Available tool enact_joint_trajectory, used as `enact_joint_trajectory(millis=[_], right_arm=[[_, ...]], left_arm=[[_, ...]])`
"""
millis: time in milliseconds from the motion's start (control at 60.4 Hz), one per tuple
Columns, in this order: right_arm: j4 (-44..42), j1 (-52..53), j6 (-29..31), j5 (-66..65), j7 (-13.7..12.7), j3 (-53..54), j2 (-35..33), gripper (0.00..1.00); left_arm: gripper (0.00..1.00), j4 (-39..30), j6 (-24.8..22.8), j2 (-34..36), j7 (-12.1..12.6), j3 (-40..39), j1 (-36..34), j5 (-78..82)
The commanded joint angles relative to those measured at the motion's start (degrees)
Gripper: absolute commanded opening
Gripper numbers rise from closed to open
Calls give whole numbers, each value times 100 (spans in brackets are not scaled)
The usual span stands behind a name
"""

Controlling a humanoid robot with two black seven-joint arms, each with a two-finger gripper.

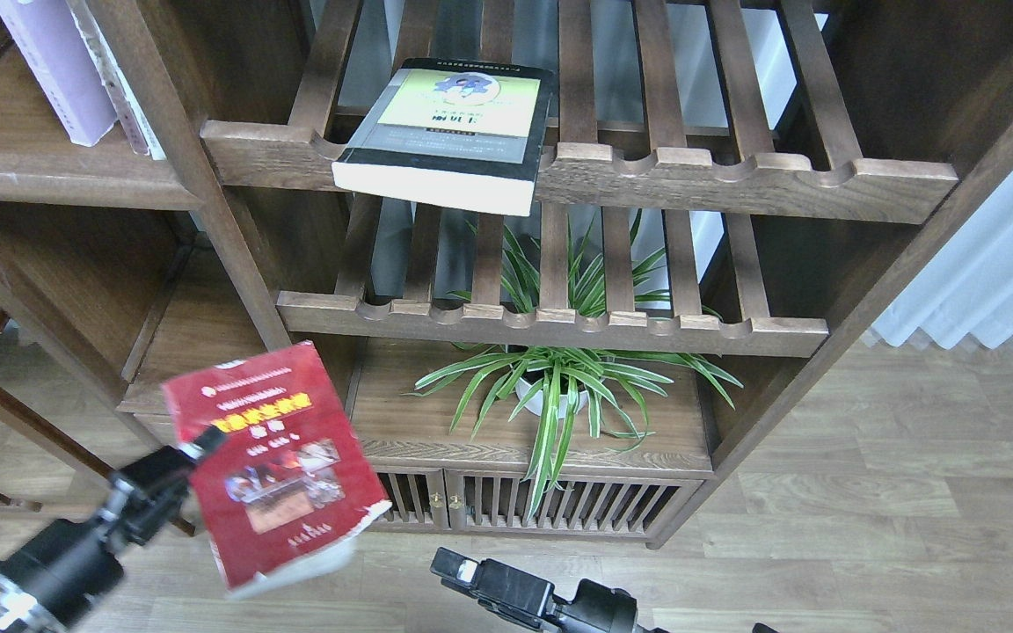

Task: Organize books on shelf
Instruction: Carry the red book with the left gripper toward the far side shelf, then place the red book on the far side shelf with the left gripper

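Gripping the worn red paperback book (278, 462) by its left edge, the left pincer (194, 453) holds it tilted at seven o'clock. The right pincer (471, 576), at six o'clock, is empty, but too dark to judge whether it is open or closed. The thick black-and-grey paperback (449, 132) overhangs the upper slatted wooden rack (735, 171) at twelve o'clock; the pale lavender paperback (58, 70) leans on the dark brown flat-board shelf (49, 171) at ten o'clock.
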Motion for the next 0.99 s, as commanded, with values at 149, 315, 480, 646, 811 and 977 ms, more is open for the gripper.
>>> enact_joint_trajectory(millis=[149,315,480,646,811,977], right_arm=[[-174,-42,0,0,0,70,48,91],[-200,-77,0,-26,0,70,66,91],[-200,-130,0,-52,-17,79,127,91],[-200,-218,0,-52,-26,88,136,91],[-191,-253,0,-61,-44,97,136,91],[-191,-253,0,-79,-35,114,127,91]], left_arm=[[9,-199,-1,275,39,-1732,565,400],[8,-296,-1,371,48,-2893,776,524],[8,-243,-1,652,100,-3562,785,541],[8,108,-1,705,627,-4151,785,576],[8,477,-1,767,698,-4318,785,585],[8,802,-1,872,724,-4493,785,603]])
